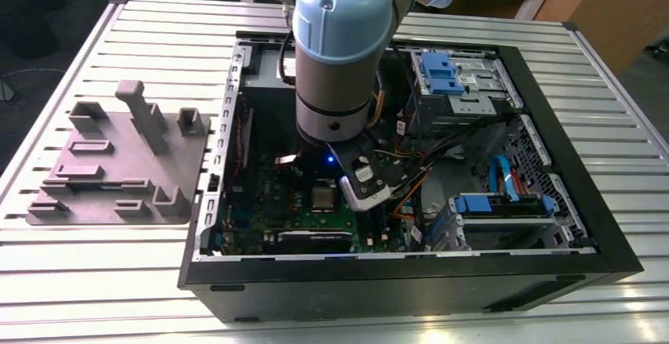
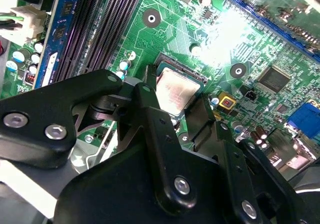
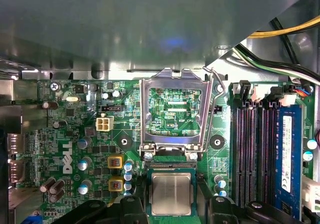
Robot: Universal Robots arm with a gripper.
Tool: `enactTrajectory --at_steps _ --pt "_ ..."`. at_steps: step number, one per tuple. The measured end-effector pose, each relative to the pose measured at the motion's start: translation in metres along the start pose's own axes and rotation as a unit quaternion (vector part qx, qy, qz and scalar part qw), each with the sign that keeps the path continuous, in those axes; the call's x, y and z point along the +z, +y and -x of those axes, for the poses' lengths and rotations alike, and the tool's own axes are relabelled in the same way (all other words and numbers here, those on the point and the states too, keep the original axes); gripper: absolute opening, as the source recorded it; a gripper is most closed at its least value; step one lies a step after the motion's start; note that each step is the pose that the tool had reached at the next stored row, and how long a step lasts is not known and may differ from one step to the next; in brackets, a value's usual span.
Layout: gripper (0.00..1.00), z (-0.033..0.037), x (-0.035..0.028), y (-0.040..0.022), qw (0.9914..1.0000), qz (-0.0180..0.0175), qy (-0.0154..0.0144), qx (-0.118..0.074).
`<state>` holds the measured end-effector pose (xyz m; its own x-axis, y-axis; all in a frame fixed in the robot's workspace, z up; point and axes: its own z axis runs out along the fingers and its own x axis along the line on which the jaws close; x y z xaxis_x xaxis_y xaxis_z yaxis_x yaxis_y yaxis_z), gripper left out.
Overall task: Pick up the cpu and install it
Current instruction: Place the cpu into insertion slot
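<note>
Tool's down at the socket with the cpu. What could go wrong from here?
1. The cpu lies over the socket with the tool astride it. Whether it sits flat I cannot tell; if it is tilted or offset, pressing could bend contacts.
2. The metal frame is swung open right beside the socket; a sideways move could snag it.
3. Loose cables run close to the tool and might catch.
</note>
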<state>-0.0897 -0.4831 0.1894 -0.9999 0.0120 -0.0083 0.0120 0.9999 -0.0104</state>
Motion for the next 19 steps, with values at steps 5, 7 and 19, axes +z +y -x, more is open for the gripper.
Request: enactTrajectory --at_steps 5,7,19 --pt "0.47 0.0 0.0001 0.0 1.0 0.0 0.0 0.0" --pt "0.54 0.0 0.0002 0.0 1.0 0.0 0.0 0.0" --pt "0.52 0.0 0.0002 0.0 1.0 0.0 0.0 0.0"
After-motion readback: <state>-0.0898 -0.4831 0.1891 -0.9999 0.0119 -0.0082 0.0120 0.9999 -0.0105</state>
